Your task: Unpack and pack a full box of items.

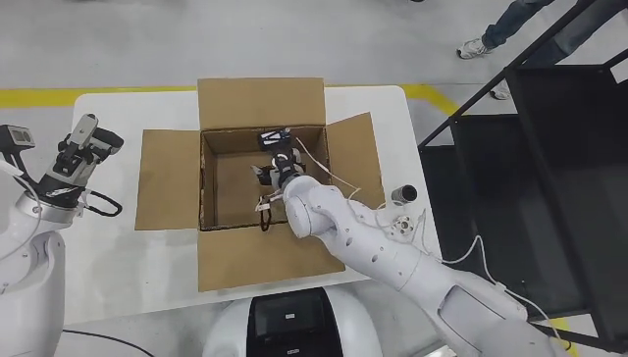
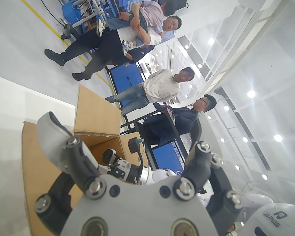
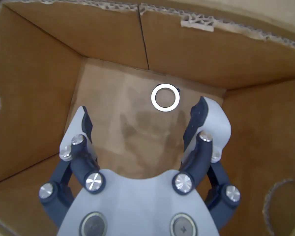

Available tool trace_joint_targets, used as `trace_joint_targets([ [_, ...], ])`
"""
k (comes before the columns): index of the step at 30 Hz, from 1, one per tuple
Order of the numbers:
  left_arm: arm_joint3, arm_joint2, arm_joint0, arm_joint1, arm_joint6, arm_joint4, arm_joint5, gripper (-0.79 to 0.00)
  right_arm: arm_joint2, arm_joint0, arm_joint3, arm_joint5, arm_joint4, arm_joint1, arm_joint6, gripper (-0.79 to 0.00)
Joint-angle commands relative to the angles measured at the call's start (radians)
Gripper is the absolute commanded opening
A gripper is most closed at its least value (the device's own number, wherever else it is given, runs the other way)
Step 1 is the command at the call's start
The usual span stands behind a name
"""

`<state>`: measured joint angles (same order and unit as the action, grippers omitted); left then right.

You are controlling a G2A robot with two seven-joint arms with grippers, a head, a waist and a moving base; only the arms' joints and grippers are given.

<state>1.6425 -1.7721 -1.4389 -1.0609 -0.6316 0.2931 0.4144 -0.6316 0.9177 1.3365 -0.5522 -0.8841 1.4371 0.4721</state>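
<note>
An open cardboard box (image 1: 260, 112) stands mid-table with its flaps folded out. My right arm reaches into it from the near side. My right gripper (image 3: 142, 106) is open, low inside the box (image 3: 186, 57), with nothing between its fingers. A white ring (image 3: 165, 97) lies flat on the box floor just beyond the fingertips, close to the far wall. In the top view the right gripper (image 1: 280, 166) hangs over the box's far half. My left gripper (image 1: 93, 141) is held up left of the box, just inside the table's left edge. It (image 2: 125, 117) is open and empty, and faces the box (image 2: 95, 114).
A dark cylinder (image 1: 402, 193) and a small round part (image 1: 400, 225) lie on the white table (image 1: 118, 112) right of the box. A black metal rack (image 1: 549, 161) stands beside the table's right edge. People stand on the floor beyond the table.
</note>
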Motion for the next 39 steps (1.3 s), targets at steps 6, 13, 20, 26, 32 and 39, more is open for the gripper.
trace_joint_targets([
  [6,0.000,0.000,0.000,0.000,0.000,0.000,0.000,0.000,-0.008,-0.007,-0.072,-0.060,-0.004,0.025,-0.023,-0.413],
  [13,0.000,0.000,0.000,0.000,0.000,0.000,0.000,0.000,0.003,-0.036,-0.148,-0.094,-0.009,0.056,0.009,-0.422],
  [20,0.000,0.000,0.000,0.000,0.000,0.000,0.000,0.000,0.018,-0.070,-0.247,-0.098,0.012,0.095,0.015,-0.416],
  [26,0.000,0.000,0.000,0.000,0.000,0.000,0.000,0.000,0.023,-0.089,-0.325,-0.091,0.046,0.131,-0.017,-0.480],
  [32,0.000,0.000,0.000,0.000,0.000,0.000,0.000,0.000,0.022,-0.106,-0.388,-0.097,0.071,0.164,-0.052,-0.480],
  [39,0.000,0.000,0.000,0.000,0.000,0.000,0.000,0.000,0.027,-0.128,-0.460,-0.104,0.081,0.199,-0.074,-0.542],
])
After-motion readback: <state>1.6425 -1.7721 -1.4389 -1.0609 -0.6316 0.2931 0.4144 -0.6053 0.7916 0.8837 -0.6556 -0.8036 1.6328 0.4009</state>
